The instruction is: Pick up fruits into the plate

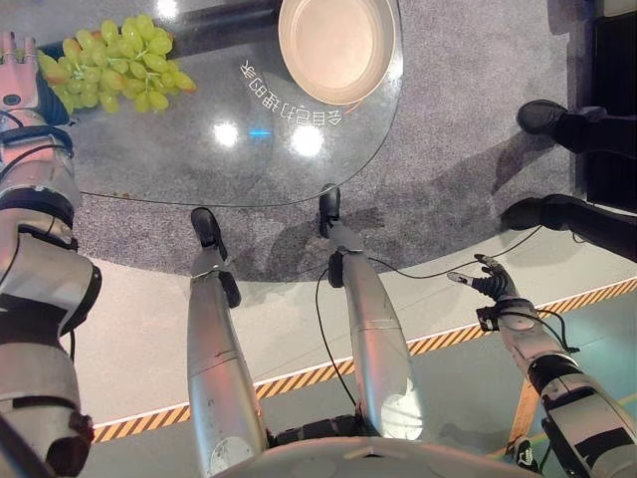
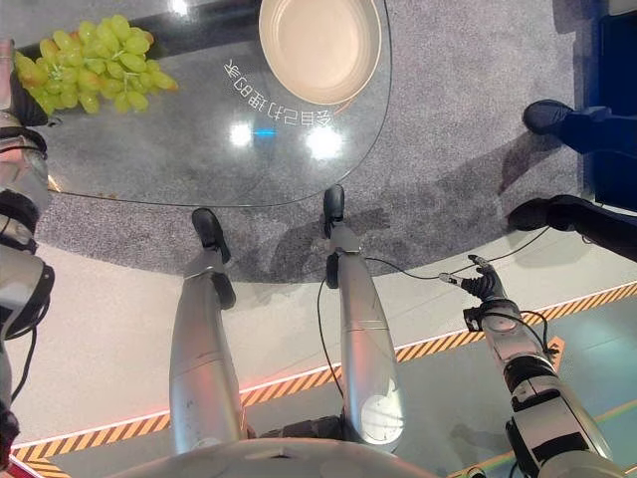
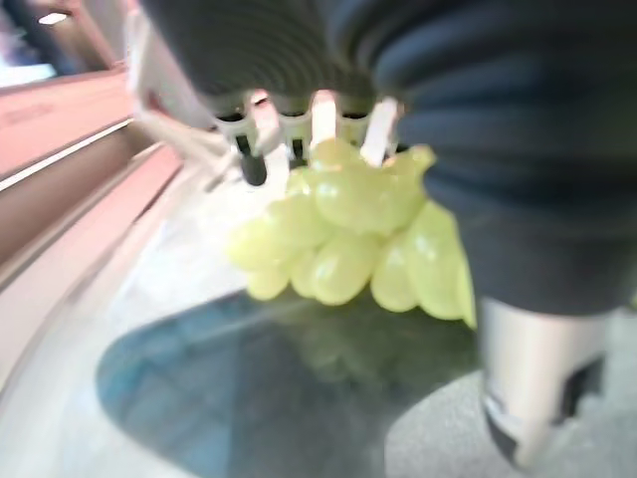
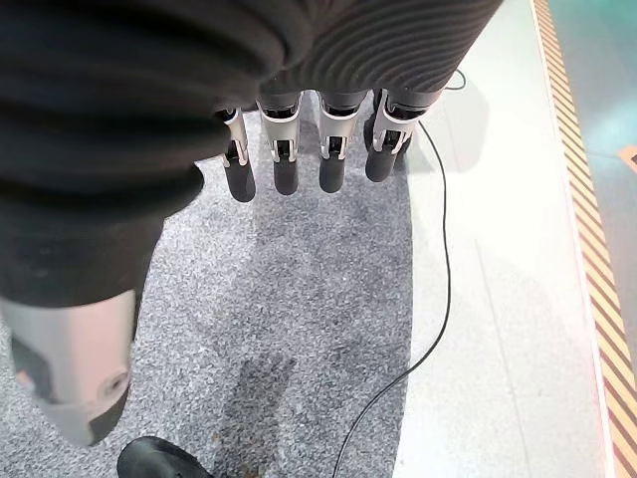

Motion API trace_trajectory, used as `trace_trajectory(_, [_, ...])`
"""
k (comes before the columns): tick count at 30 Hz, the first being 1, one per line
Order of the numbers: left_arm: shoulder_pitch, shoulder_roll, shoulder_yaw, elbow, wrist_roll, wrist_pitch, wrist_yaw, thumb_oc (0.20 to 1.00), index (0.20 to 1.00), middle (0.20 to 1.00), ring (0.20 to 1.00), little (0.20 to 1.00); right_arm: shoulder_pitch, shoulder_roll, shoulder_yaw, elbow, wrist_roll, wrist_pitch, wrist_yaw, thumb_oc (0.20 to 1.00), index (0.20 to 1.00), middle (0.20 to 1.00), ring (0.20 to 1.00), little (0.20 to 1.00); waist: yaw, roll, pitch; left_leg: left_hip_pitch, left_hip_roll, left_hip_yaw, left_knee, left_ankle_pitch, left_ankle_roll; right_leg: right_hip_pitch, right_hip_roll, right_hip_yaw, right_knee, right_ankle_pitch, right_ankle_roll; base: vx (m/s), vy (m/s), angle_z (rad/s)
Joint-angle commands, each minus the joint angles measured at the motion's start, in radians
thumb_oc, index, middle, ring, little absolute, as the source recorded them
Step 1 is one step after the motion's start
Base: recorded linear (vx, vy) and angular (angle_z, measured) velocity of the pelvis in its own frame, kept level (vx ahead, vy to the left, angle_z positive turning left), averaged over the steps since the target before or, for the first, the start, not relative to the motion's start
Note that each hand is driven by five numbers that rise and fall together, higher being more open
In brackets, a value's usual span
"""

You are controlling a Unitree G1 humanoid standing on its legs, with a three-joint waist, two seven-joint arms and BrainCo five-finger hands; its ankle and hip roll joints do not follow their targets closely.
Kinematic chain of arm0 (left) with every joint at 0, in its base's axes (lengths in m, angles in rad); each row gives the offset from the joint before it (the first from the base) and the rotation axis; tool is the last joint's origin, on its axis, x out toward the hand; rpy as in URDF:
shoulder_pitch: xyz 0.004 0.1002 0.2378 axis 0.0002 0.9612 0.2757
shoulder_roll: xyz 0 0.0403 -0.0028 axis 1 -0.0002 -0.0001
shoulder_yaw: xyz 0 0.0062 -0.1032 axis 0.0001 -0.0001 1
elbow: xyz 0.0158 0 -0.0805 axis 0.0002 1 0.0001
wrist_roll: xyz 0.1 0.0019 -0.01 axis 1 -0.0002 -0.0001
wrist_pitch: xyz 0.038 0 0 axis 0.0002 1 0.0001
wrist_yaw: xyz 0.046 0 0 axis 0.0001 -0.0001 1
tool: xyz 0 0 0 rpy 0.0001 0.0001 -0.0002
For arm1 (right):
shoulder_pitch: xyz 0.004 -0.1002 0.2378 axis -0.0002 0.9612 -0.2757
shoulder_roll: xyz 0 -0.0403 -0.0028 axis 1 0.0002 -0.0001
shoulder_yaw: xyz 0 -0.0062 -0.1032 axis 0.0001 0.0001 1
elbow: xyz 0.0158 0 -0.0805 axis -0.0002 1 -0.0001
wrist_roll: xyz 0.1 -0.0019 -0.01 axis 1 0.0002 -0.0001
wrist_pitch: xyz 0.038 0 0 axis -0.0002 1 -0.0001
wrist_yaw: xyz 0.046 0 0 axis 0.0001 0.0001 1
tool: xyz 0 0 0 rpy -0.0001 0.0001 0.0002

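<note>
Now the bunch of green grapes [image 1: 117, 62] lies on the round glass table [image 1: 199, 149] at its far left, well apart from the empty beige plate [image 1: 335, 45] at the far edge. The left hand [image 3: 299, 119] sits right at the grapes, fingers spread open. The right hand [image 1: 485, 283] hangs low beside the table over the floor, fingers straight and relaxed. A person's dark shoes [image 1: 542, 118] stand on the grey carpet [image 1: 468, 129].

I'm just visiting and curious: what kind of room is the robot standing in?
Probably a demo or lab space, not a home: yellow-black hazard tape on the floor, grey carpet under a glass table, and a person's black shoes nearby.
</note>
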State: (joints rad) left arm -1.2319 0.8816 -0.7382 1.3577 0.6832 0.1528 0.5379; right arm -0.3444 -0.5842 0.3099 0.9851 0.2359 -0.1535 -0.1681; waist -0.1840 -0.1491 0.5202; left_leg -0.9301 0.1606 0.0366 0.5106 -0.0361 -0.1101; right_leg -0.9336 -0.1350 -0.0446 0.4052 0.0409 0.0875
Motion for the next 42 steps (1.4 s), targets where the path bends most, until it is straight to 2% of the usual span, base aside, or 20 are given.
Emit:
trace_trajectory(1, [0.040, -0.010, -0.049, -0.005, 0.173, 0.002, 0.015, 1.000, 1.000, 1.000, 1.000, 1.000, 0.079, -0.080, -0.018, -0.027, 0.023, 0.013, -0.008, 1.000, 1.000, 1.000, 1.000, 1.000, -0.028, 0.021, 0.000, 0.040, -0.109, 0.044, -0.021, -0.093, 0.060, 0.046, 0.100, 0.009, -0.019, -0.041, -0.018, 0.01, 0.051, -0.02])
trace_trajectory(5, [0.059, -0.019, -0.080, -0.038, 0.241, -0.032, -0.027, 1.000, 1.000, 1.000, 1.000, 1.000, 0.077, -0.079, -0.017, -0.034, 0.014, 0.025, -0.012, 1.000, 1.000, 1.000, 1.000, 1.000, -0.029, 0.032, 0.000, 0.059, -0.109, 0.051, -0.032, -0.091, 0.059, 0.058, 0.097, 0.011, -0.026, -0.042, -0.016, 0.00, 0.018, 0.00])
trace_trajectory(9, [0.086, -0.030, -0.123, -0.055, 0.253, -0.111, -0.150, 1.000, 1.000, 1.000, 1.000, 1.000, 0.065, -0.088, -0.023, -0.047, 0.015, 0.039, -0.015, 1.000, 1.000, 1.000, 1.000, 1.000, -0.029, 0.038, 0.000, 0.072, -0.108, 0.056, -0.039, -0.089, 0.058, 0.070, 0.096, 0.011, -0.030, -0.042, -0.015, 0.00, 0.000, 0.00])
trace_trajectory(11, [0.096, -0.035, -0.141, -0.064, 0.236, -0.129, -0.205, 1.000, 1.000, 1.000, 1.000, 1.000, 0.057, -0.097, -0.025, -0.062, 0.015, 0.056, -0.016, 1.000, 1.000, 1.000, 1.000, 1.000, -0.030, 0.041, 0.000, 0.076, -0.108, 0.059, -0.040, -0.089, 0.057, 0.074, 0.097, 0.010, -0.031, -0.043, -0.014, 0.01, 0.018, -0.02])
trace_trajectory(12, [0.105, -0.036, -0.152, -0.074, 0.199, -0.126, -0.240, 0.479, 0.479, 0.479, 0.479, 0.479, 0.052, -0.106, -0.028, -0.073, 0.016, 0.066, -0.017, 1.000, 1.000, 1.000, 1.000, 1.000, -0.031, 0.042, 0.000, 0.078, -0.107, 0.062, -0.041, -0.089, 0.058, 0.075, 0.097, 0.010, -0.030, -0.044, -0.015, 0.02, 0.048, -0.04])
trace_trajectory(13, [0.112, -0.038, -0.154, -0.079, 0.179, -0.119, -0.251, 0.200, 0.200, 0.200, 0.200, 0.200, 0.048, -0.112, -0.029, -0.079, 0.017, 0.073, -0.021, 1.000, 1.000, 1.000, 1.000, 1.000, -0.031, 0.044, 0.000, 0.078, -0.107, 0.063, -0.039, -0.089, 0.058, 0.075, 0.097, 0.010, -0.027, -0.046, -0.015, 0.02, 0.044, -0.03])
trace_trajectory(16, [0.121, -0.045, -0.158, -0.091, 0.131, -0.105, -0.295, 0.200, 0.200, 0.200, 0.200, 0.200, 0.046, -0.122, -0.038, -0.085, 0.017, 0.077, -0.016, 1.000, 1.000, 1.000, 1.000, 1.000, -0.033, 0.045, 0.000, 0.080, -0.108, 0.065, -0.038, -0.088, 0.058, 0.077, 0.098, 0.011, -0.025, -0.047, -0.016, -0.01, 0.021, -0.04])
trace_trajectory(17, [0.126, -0.043, -0.151, -0.097, 0.114, -0.100, -0.303, 0.200, 0.200, 0.200, 0.200, 0.200, 0.041, -0.126, -0.046, -0.094, 0.018, 0.081, -0.019, 1.000, 1.000, 1.000, 1.000, 1.000, -0.035, 0.042, 0.000, 0.060, -0.112, 0.074, -0.048, -0.050, 0.064, 0.059, 0.093, 0.011, -0.036, -0.016, -0.022, -0.06, -0.009, -0.06])
trace_trajectory(22, [0.155, -0.051, -0.124, -0.099, 0.045, -0.065, -0.296, 0.200, 0.200, 0.200, 0.200, 0.200, 0.051, -0.125, -0.055, -0.109, 0.022, 0.080, -0.022, 1.000, 1.000, 1.000, 1.000, 1.000, -0.032, 0.035, 0.000, 0.055, -0.112, 0.069, -0.044, -0.049, 0.066, 0.057, 0.096, 0.010, -0.031, -0.018, -0.022, -0.01, -0.010, -0.01])
trace_trajectory(25, [0.184, -0.057, -0.077, -0.094, -0.006, -0.022, -0.251, 0.200, 0.200, 0.200, 0.200, 0.200, 0.060, -0.117, -0.059, -0.125, 0.026, 0.081, -0.034, 1.000, 1.000, 1.000, 1.000, 1.000, -0.027, 0.028, 0.000, 0.057, -0.113, 0.067, -0.048, -0.046, 0.067, 0.063, 0.102, 0.008, -0.034, -0.018, -0.023, 0.00, -0.027, 0.01])
trace_trajectory(29, [0.213, -0.058, -0.033, -0.081, -0.066, -0.013, -0.198, 0.200, 0.200, 0.200, 0.200, 0.200, 0.071, -0.110, -0.064, -0.130, 0.031, 0.065, -0.043, 1.000, 1.000, 1.000, 1.000, 1.000, -0.022, 0.021, 0.000, 0.064, -0.112, 0.066, -0.053, -0.044, 0.068, 0.071, 0.105, 0.006, -0.036, -0.019, -0.023, 0.00, -0.020, 0.00])
trace_trajectory(35, [0.253, -0.062, 0.075, -0.071, -0.218, -0.008, -0.059, 0.200, 0.200, 0.200, 0.200, 0.200, 0.084, -0.089, -0.065, -0.154, 0.039, 0.052, -0.052, 1.000, 1.000, 1.000, 1.000, 1.000, -0.011, 0.011, 0.000, 0.077, -0.112, 0.060, -0.059, -0.042, 0.069, 0.085, 0.112, 0.001, -0.032, -0.024, -0.025, 0.00, -0.030, 0.01])
trace_trajectory(38, [0.277, -0.056, 0.157, -0.076, -0.336, -0.050, 0.011, 0.200, 0.200, 0.200, 0.200, 0.200, 0.101, -0.071, -0.062, -0.176, 0.045, 0.040, -0.057, 1.000, 1.000, 1.000, 1.000, 1.000, -0.003, 0.005, 0.000, 0.094, -0.112, 0.060, -0.065, -0.039, 0.070, 0.103, 0.118, -0.002, -0.031, -0.029, -0.027, -0.01, -0.040, 0.04])
trace_trajectory(42, [0.309, -0.061, 0.258, -0.115, -0.504, -0.138, 0.045, 0.200, 0.200, 0.200, 0.200, 0.200, 0.126, -0.046, -0.058, -0.224, 0.062, 0.027, -0.057, 1.000, 1.000, 1.000, 1.000, 1.000, 0.007, 0.005, 0.000, 0.136, -0.112, 0.061, -0.078, -0.039, 0.069, 0.140, 0.123, -0.004, -0.029, -0.041, -0.027, -0.02, -0.039, 0.04])
